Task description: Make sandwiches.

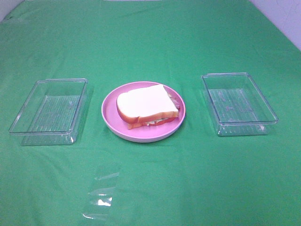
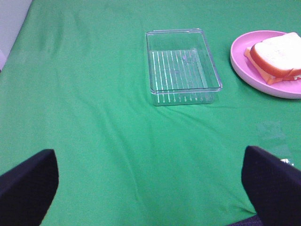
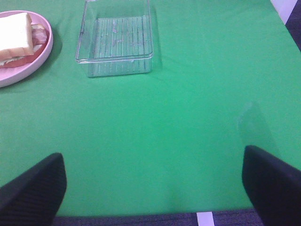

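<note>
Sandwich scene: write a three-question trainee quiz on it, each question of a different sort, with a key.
1. True or false: the sandwich sits on the pink plate.
2. Multiple choice: what lies in the left tray and the right tray? A) bread slices B) lettuce C) nothing visible
3. Fill in: the left gripper and the right gripper both have their jaws ____.

Key:
1. True; a white bread slice tops the stack on the plate.
2. C; both clear trays look empty on the green cloth.
3. Open; each pair of fingers stands wide apart over bare cloth, holding nothing.
</note>
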`<state>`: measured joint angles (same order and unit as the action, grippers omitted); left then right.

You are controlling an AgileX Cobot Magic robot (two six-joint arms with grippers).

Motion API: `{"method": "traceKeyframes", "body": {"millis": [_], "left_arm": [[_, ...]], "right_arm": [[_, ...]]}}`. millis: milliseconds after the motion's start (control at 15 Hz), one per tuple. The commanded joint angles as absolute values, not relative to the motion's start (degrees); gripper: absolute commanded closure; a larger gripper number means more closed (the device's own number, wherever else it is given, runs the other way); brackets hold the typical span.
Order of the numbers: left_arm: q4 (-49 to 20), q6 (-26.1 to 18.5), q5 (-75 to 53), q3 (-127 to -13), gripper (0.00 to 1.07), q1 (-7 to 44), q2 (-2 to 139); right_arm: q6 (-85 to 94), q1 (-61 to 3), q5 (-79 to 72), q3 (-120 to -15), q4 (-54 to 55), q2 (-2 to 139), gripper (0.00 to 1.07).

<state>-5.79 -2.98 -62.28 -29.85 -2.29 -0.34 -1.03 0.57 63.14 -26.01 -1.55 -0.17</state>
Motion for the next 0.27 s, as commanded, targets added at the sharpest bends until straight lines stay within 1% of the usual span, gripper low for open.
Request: {"method": "traceKeyframes", "body": {"millis": [67,267], "left_arm": [[-6.1,-3.2,-61.8,-29.7,0.09,-2.3,-1.4],[-6.1,-3.2,-61.8,-29.7,0.09,-2.3,-1.4]], "right_arm": [[-0.6,1.0,62.9,-25.9,-1.6,-1.3,0.09],[-0.6,1.0,62.9,-25.9,-1.6,-1.3,0.09]]}}
